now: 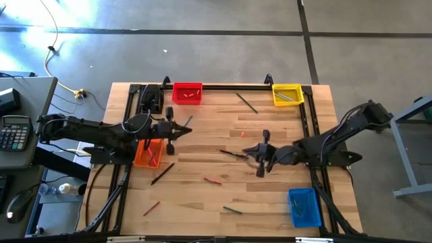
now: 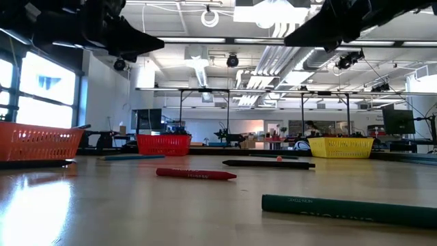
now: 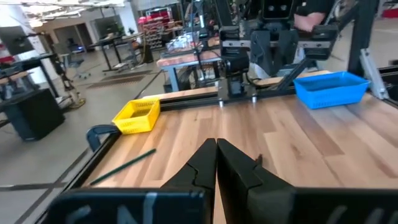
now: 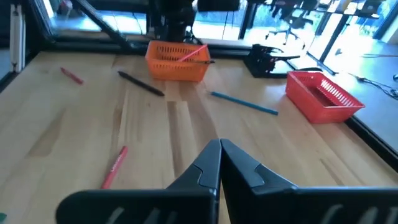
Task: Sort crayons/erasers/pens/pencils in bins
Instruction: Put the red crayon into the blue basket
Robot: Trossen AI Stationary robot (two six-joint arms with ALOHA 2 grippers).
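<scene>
Hovering over the wooden table (image 1: 202, 145), both arms are up off the surface with nothing in their grip. The left gripper (image 3: 216, 163) sits beside the orange bin (image 1: 148, 152), fingers pressed together and empty. The right gripper (image 4: 220, 163) is out near mid-table, next to a black pen (image 1: 233, 154), also pinched closed on nothing.

Bins are spread around: red bin (image 1: 187, 93) and yellow bin (image 1: 287, 94) along the far edge, blue bin (image 1: 304, 206) at the near right corner. The orange one has a pink pen leaning in it.

Loose stuff is all over the place: a red crayon (image 2: 196, 173), a green pencil (image 2: 348, 208), another black pen (image 1: 163, 173), and a tiny eraser (image 1: 243, 133) mid-table.
</scene>
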